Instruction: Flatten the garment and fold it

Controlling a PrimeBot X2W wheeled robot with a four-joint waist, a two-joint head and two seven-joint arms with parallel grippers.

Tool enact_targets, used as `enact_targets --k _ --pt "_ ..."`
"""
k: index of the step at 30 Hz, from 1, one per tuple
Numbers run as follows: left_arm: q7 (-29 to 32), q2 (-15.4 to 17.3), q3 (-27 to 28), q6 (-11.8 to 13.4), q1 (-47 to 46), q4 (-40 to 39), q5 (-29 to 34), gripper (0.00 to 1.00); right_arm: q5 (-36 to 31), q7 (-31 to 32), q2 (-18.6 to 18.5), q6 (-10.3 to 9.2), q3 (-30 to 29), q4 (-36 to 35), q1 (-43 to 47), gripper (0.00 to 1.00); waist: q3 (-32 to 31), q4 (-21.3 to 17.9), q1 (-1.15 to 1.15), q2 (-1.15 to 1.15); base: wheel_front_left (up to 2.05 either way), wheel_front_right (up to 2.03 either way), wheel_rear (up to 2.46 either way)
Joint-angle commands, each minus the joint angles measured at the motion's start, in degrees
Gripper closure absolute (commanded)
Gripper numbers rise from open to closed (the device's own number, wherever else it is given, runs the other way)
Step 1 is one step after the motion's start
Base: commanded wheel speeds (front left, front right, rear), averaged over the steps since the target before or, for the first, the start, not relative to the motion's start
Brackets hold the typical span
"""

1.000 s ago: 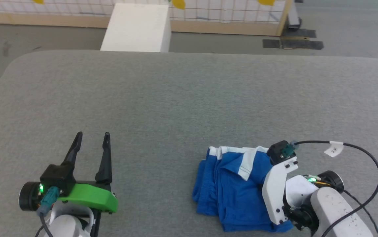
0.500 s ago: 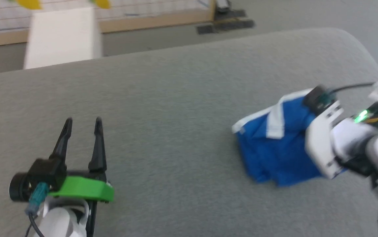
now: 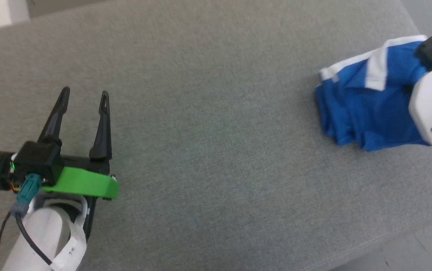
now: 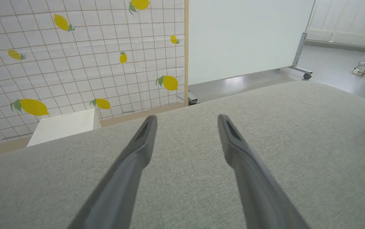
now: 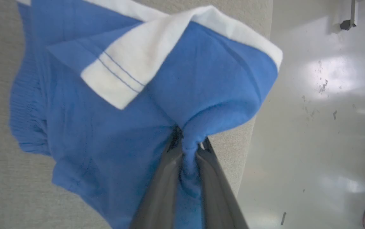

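- The right gripper [image 5: 188,143] is nearly closed, pinching a narrow bunch of the garment [image 3: 366,113]. With so small a bite, the fabric could slip free under any pull.
- The garment is being carried as a folded bundle at about 2 o'clock in the head view, close to the edge of the grey padded surface [image 3: 216,120]. In the right wrist view part of the lifted cloth hangs over the floor [image 5: 322,133], so a tug that way could take the bundle off.
- The pinch may have caught several layers. If so, a pull would move the whole bundle instead of opening it.
- The left gripper [image 3: 84,92] sits at 8 o'clock, wide open and empty, well apart from the garment. Nothing anchors the far side.
- The right fingertips are buried in blue cloth, and in the head view that arm is cut off at 3 o'clock.
- I cannot tell whether waistband or leg hem is gripped, and the folds hide any print or tag.
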Motion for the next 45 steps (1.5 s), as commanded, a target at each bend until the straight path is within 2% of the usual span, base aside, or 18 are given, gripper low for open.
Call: enact_targets --k 1,6,10,11,12,17,21,22,26,28,32,36,41,45 --pt "0.6 0.7 -0.1 -0.1 -1.3 -0.7 1.1 0.0 0.3 -1.2 -0.3 -0.1 -0.2 2.1 -1.5 1.0 6.7 -2.3 -0.01 -0.01 0.0 0.0 0.0" --pt "2.3 1.8 -0.2 0.2 -2.5 -3.0 1.8 0.0 -0.7 -5.0 -0.6 -0.1 -3.3 10.7 -4.8 1.0 9.4 0.0 -0.01 -0.01 0.0 0.0 0.0" --pt "2.9 2.1 -0.1 0.4 -2.7 -4.0 1.9 0.0 -2.6 -9.0 -0.7 -0.1 -5.4 14.9 -6.8 1.0 10.8 1.6 -0.01 -0.01 0.0 0.0 0.0" --pt "3.0 2.2 0.0 0.5 -2.6 -4.1 1.9 0.0 -3.0 -9.8 -0.5 -0.1 -5.9 15.8 -7.2 0.82 11.0 1.8 -0.01 -0.01 0.0 0.0 0.0" --pt "3.0 2.3 0.1 0.6 -2.5 -4.2 1.9 0.0 -3.4 -10.2 -0.3 -0.1 -6.5 17.1 -7.6 0.0 11.2 2.0 -0.01 -0.01 0.0 0.0 0.0" --pt "2.6 2.2 0.0 0.8 -2.5 -4.0 1.6 0.0 -5.9 -13.5 0.4 -0.1 -9.3 20.1 -10.1 0.0 10.8 2.9 -0.01 -0.01 0.0 0.0 0.0" --pt "1.1 1.2 -0.5 0.7 -2.5 -2.3 0.9 0.0 -6.3 -16.0 1.2 -0.1 -11.1 19.8 -11.1 0.0 8.1 3.9 -0.01 -0.01 0.0 0.0 0.0" --pt "-0.7 0.0 -0.9 0.6 -2.5 -0.3 0.1 0.0 -5.6 -19.5 1.3 -0.1 -12.2 16.4 -11.4 0.0 5.0 5.2 -0.01 -0.01 0.0 0.0 0.0" --pt "-3.1 -1.5 -0.9 0.8 -1.9 2.7 -1.1 0.0 -4.8 -25.5 2.9 -0.1 -15.5 10.8 -10.3 0.0 0.0 7.4 -0.01 -0.01 0.0 0.0 0.0" --pt "-4.1 -2.3 -0.7 1.0 -1.6 4.0 -1.7 0.0 -4.3 -28.5 4.9 -0.1 -17.5 7.3 -8.7 0.0 -2.6 8.6 -0.01 -0.01 0.0 0.0 0.0" --pt "-5.5 -3.4 0.0 1.8 -0.1 6.0 -2.6 0.0 -4.7 -35.1 11.3 -0.1 -22.7 0.1 -3.2 0.0 -7.8 10.5 -0.01 -0.01 0.0 0.0 0.0" --pt "-6.4 -4.5 1.1 2.6 1.9 7.3 -3.7 0.0 -7.4 -41.4 20.7 -0.1 -29.8 -6.2 4.2 0.0 -12.2 12.2 -0.01 -0.01 0.0 0.0 0.0" --pt "-7.0 -5.4 1.6 3.1 4.5 8.0 -4.3 0.0 -12.4 -44.4 31.1 -0.1 -33.4 -12.2 14.4 0.0 -16.3 14.3 -0.01 -0.01 0.0 0.0 0.0" --pt "-7.3 -6.2 1.4 3.2 5.8 9.0 -4.6 0.0 -15.8 -45.5 36.6 -0.1 -36.4 -14.9 21.1 0.0 -18.8 16.2 -0.01 -0.01 0.0 0.0 0.0"
